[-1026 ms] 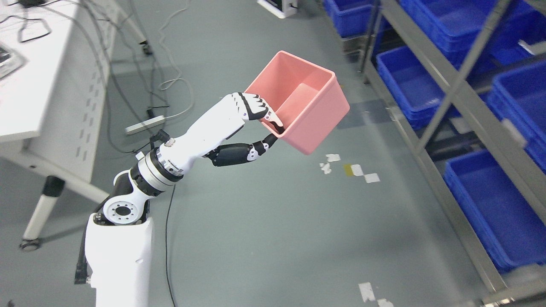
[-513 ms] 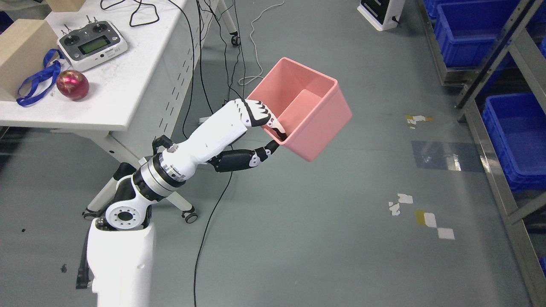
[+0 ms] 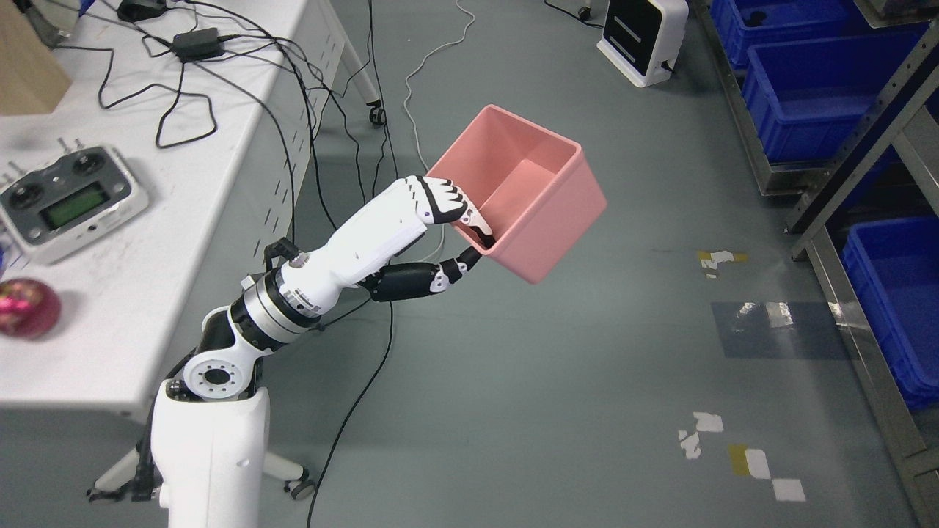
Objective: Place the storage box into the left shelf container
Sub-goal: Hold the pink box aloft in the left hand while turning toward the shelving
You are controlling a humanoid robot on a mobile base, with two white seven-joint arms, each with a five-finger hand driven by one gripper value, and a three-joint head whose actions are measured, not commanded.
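A pink storage box [image 3: 543, 213] hangs in the air above the grey floor, tilted, its open top facing up and to the left. It looks empty inside. My left hand [image 3: 458, 231] is shut on its near wall, fingers over the rim on the inside and the black thumb under the outside. The left arm rises from the lower left of the picture. Blue shelf containers [image 3: 814, 95] sit in a metal rack [image 3: 873, 125] at the right edge, well away from the box. My right arm does not show.
A white table [image 3: 183, 220] stands at the left with a remote controller [image 3: 66, 202], cables, a red ball [image 3: 26, 308] and a cardboard box. Cables trail over the floor. A white device [image 3: 642, 40] stands at the top. Tape marks dot the floor.
The whole picture has shifted: the camera has turned, so the rack slid right and the table came closer at left. The hand keeps the same hold on the pink box.
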